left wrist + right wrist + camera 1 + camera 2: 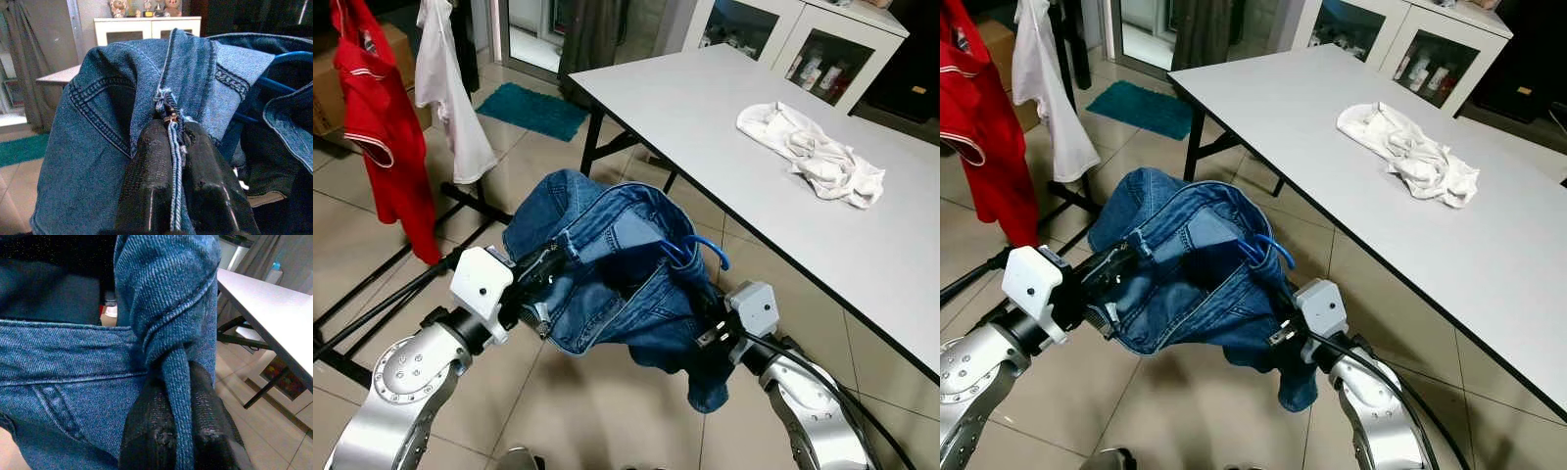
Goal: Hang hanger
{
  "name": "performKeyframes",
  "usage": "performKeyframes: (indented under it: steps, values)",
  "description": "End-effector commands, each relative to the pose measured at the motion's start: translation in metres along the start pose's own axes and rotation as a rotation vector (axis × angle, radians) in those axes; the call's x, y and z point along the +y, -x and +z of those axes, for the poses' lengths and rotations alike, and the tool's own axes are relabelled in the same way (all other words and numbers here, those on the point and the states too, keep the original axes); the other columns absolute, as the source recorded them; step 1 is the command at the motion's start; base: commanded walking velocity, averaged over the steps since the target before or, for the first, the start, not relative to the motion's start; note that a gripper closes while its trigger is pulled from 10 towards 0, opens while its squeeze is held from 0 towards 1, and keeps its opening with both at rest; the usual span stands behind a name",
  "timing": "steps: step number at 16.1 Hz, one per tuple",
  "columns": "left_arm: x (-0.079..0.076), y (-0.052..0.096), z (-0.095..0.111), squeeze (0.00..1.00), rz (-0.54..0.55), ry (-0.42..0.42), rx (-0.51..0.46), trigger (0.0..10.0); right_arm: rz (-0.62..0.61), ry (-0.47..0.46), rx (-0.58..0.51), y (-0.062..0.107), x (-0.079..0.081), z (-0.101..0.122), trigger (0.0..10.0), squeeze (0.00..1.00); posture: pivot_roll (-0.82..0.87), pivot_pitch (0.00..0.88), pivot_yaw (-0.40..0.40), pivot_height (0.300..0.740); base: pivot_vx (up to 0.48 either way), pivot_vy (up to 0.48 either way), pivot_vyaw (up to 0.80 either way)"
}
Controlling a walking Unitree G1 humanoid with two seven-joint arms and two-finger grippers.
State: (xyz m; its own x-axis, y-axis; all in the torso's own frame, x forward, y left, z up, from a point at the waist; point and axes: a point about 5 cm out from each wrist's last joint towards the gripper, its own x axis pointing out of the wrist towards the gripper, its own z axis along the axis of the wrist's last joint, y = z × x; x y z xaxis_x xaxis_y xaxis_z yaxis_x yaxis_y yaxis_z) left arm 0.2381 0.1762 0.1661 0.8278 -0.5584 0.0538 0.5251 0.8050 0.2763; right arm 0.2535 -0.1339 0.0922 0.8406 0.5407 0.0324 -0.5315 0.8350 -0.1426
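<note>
A pair of blue denim jeans (607,264) hangs bunched between my two arms, above the tiled floor. A blue plastic hanger (697,251) pokes out of the folds near the top right of the jeans. My left gripper (172,147) is shut on a frayed seam of the denim. My right gripper (177,396) is shut on a fold of the jeans at the other side. A black clothes rack (382,294) stands to my left with a red shirt (382,127) and a white garment (445,83) hanging on it.
A long grey table (773,186) runs along my right, with a crumpled white cloth (813,152) on it. White glass-door cabinets (803,44) stand behind it. A teal mat (533,110) lies on the floor further off, and cardboard boxes (328,88) sit behind the rack.
</note>
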Motion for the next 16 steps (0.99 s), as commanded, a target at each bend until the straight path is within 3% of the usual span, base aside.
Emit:
performKeyframes:
  steps: [1, 8, 10, 13, 14, 15, 16]
  values:
    - [-0.004, 0.0, -0.003, 0.0, -0.027, -0.022, 0.014, 0.0, -0.035, 0.005, -0.025, 0.004, -0.008, 0.006, 0.0, 0.0, 0.13, 0.143, -0.183, 0.74, 0.0, 0.0, 0.0]
    - [0.0, 0.003, -0.002, 0.0, -0.136, -0.235, 0.053, 0.0, -0.034, 0.005, -0.024, 0.004, -0.008, 0.006, 0.0, 0.0, 0.13, 0.142, -0.183, 0.74, 0.0, 0.0, 0.0]
    - [0.002, 0.001, 0.0, 0.0, -0.122, -0.25, 0.023, 0.0, -0.036, 0.006, -0.024, 0.004, -0.008, 0.006, 0.0, 0.0, 0.12, 0.141, -0.181, 0.74, 0.0, 0.0, 0.0]
    - [0.004, -0.002, 0.003, 0.0, -0.071, -0.16, -0.036, 0.0, -0.039, 0.005, -0.024, 0.004, -0.008, 0.005, 0.0, 0.0, 0.12, 0.138, -0.179, 0.74, 0.0, 0.0, 0.0]
    - [0.008, -0.003, 0.007, 0.52, -0.01, -0.038, -0.092, 0.0, -0.041, 0.004, -0.026, 0.004, -0.008, 0.005, 0.0, 0.0, 0.12, 0.136, -0.179, 0.74, 0.0, 0.0, 0.0]
    - [0.01, -0.003, 0.007, 0.67, 0.017, 0.008, -0.113, 0.0, -0.042, 0.003, -0.026, 0.004, -0.008, 0.005, 0.0, 0.0, 0.12, 0.134, -0.177, 0.74, 0.0, 0.0, 0.0]
    - [0.01, -0.003, 0.007, 0.95, 0.02, 0.035, -0.131, 0.0, -0.042, 0.003, -0.027, 0.003, -0.008, 0.005, 0.0, 0.0, 0.13, 0.13, -0.177, 0.74, 0.0, 0.0, 0.0]
